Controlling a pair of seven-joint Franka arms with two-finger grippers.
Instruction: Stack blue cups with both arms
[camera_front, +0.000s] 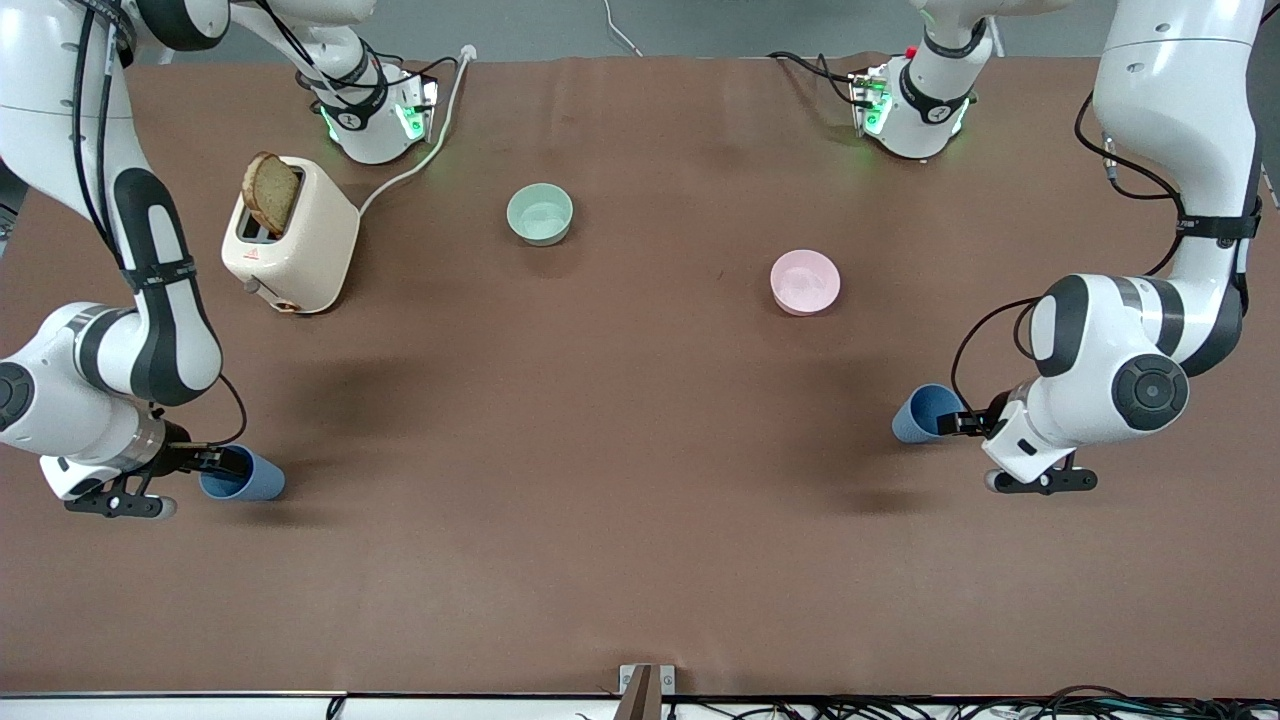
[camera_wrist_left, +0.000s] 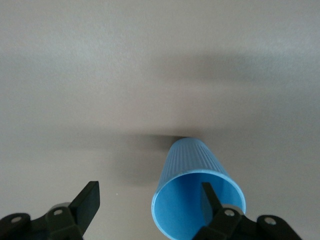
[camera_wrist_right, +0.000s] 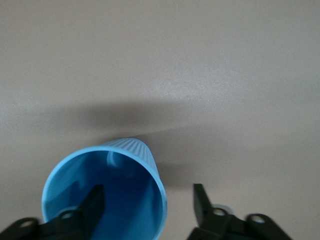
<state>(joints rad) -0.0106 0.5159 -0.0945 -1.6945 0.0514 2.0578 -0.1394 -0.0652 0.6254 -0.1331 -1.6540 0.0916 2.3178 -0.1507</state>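
One blue cup (camera_front: 922, 412) stands upright toward the left arm's end of the table. My left gripper (camera_front: 962, 422) is open at its rim. In the left wrist view one finger (camera_wrist_left: 210, 196) is inside the cup (camera_wrist_left: 192, 160) and the other finger is outside, so the left gripper (camera_wrist_left: 150, 195) straddles the wall. The other blue cup (camera_front: 250, 476) stands upright toward the right arm's end. My right gripper (camera_front: 215, 460) is open at its rim. In the right wrist view one finger (camera_wrist_right: 94, 199) is inside that cup (camera_wrist_right: 132, 150) and the right gripper (camera_wrist_right: 148, 194) straddles its wall.
A cream toaster (camera_front: 300, 245) with a slice of bread (camera_front: 270, 192) stands farther from the camera toward the right arm's end. A pale green bowl (camera_front: 540, 214) and a pink bowl (camera_front: 805, 282) sit farther from the camera than the cups.
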